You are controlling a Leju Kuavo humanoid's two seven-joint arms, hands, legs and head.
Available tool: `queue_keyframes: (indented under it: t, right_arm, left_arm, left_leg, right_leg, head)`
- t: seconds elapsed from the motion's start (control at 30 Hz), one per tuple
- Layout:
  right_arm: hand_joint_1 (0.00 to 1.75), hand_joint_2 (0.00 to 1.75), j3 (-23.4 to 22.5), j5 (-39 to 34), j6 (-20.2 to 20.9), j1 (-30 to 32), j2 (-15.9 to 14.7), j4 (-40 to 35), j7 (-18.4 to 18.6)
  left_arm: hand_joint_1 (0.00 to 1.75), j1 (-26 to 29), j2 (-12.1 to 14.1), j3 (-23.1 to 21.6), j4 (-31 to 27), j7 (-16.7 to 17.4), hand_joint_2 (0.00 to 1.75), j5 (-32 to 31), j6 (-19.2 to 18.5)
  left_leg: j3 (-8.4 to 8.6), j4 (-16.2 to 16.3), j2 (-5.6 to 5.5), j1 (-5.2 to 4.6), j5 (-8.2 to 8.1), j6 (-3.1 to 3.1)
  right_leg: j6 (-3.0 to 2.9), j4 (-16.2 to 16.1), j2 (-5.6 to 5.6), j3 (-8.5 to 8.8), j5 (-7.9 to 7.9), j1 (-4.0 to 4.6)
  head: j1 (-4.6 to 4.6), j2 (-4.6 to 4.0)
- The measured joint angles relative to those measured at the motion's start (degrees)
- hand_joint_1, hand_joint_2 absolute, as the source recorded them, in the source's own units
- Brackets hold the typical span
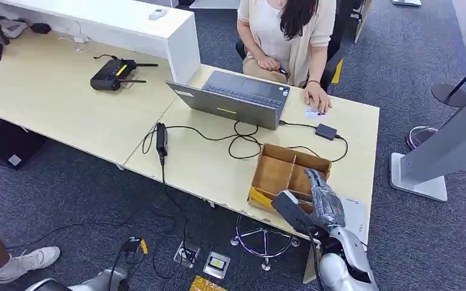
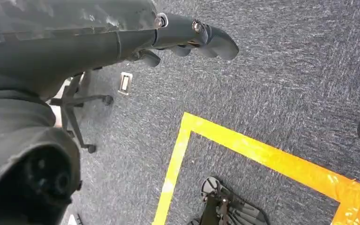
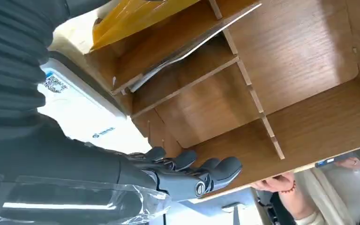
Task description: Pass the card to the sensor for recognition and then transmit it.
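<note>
A small white card point(image 1: 314, 113) lies on the desk's far edge under the fingers of a seated person's hand point(image 1: 318, 97). Beside it sits a small black sensor box point(image 1: 326, 131) on a cable. My right hand point(image 1: 317, 195) hovers over the near right corner of a divided wooden box point(image 1: 279, 170), fingers stretched out and holding nothing. In the right wrist view its fingers point(image 3: 192, 172) reach over the box's compartments point(image 3: 281, 70), and a thin pale sheet point(image 3: 187, 49) leans in one of them. My left hand point(image 2: 192, 35) hangs over grey carpet, fingers extended and holding nothing.
An open grey laptop point(image 1: 233, 97) stands mid-desk with black cables point(image 1: 243, 142) looping toward the wooden box. A white flat device with a QR label point(image 1: 353, 213) lies right of the box. A grey stand point(image 1: 443, 151) rises at the right. Yellow floor tape point(image 2: 262, 154) crosses the carpet.
</note>
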Motion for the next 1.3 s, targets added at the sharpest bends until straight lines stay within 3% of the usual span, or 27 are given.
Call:
queue_keyframes:
  t: [0.53,0.57,1.3]
  right_arm:
    - [0.00,1.75,0.02,0.28,0.28,-0.21,-0.02,0.31,0.77]
    - [1.75,1.75,0.02,0.28,0.28,-0.21,-0.02,0.31,0.79]
    - [1.75,1.75,0.02,0.00,2.27,-0.25,-0.59,0.28,0.61]
  left_arm:
    - [0.00,0.00,0.02,-0.35,0.00,0.04,0.00,0.37,0.00]
    - [0.00,0.00,0.02,-0.35,0.00,0.04,0.00,0.44,0.00]
    - [0.00,-0.01,0.04,-0.42,0.00,0.28,0.00,0.52,-0.02]
  left_leg:
    - [0.01,0.00,0.00,0.00,0.00,0.00]
    - [0.02,0.00,0.00,0.00,0.00,0.00]
    - [0.01,0.00,0.00,0.00,0.01,-0.01]
  right_leg:
    - [0.00,0.00,0.00,0.01,0.00,0.00]
    - [0.00,0.00,0.00,0.01,0.00,0.00]
    - [0.00,0.00,0.01,0.01,0.00,0.00]
  head:
    - [0.00,0.00]
    - [0.00,0.00]
    - [0.00,0.00]
